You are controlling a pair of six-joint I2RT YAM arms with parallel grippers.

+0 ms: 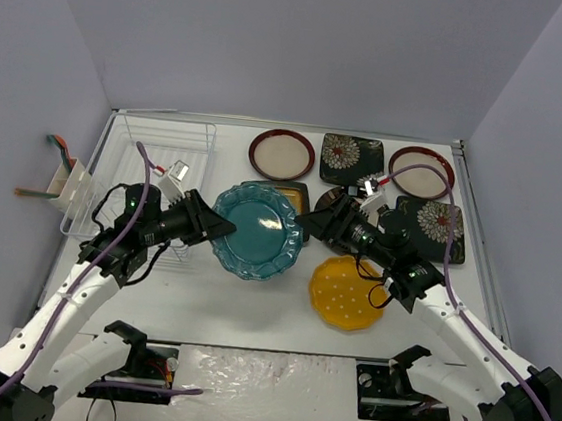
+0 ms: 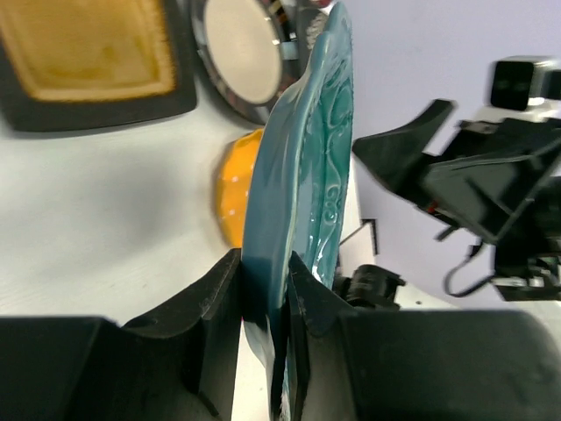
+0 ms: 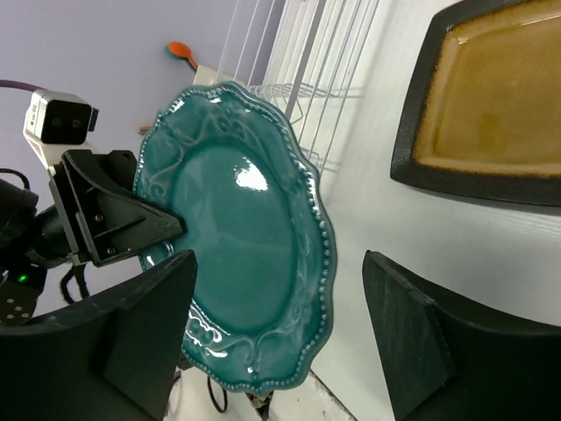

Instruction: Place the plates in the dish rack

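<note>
The teal scalloped plate is raised above the table centre, just right of the dish rack. The left gripper pinches its left rim. The right gripper stands at its right rim, jaws spread, not gripping.

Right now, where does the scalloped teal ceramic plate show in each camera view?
Top external: scalloped teal plate at centre.
Left wrist: edge-on, centre, rim clamped in the left gripper.
Right wrist: face-on, left of centre, before the open right gripper.
Shared landmark: square black-amber plate, near it in every view.
</note>
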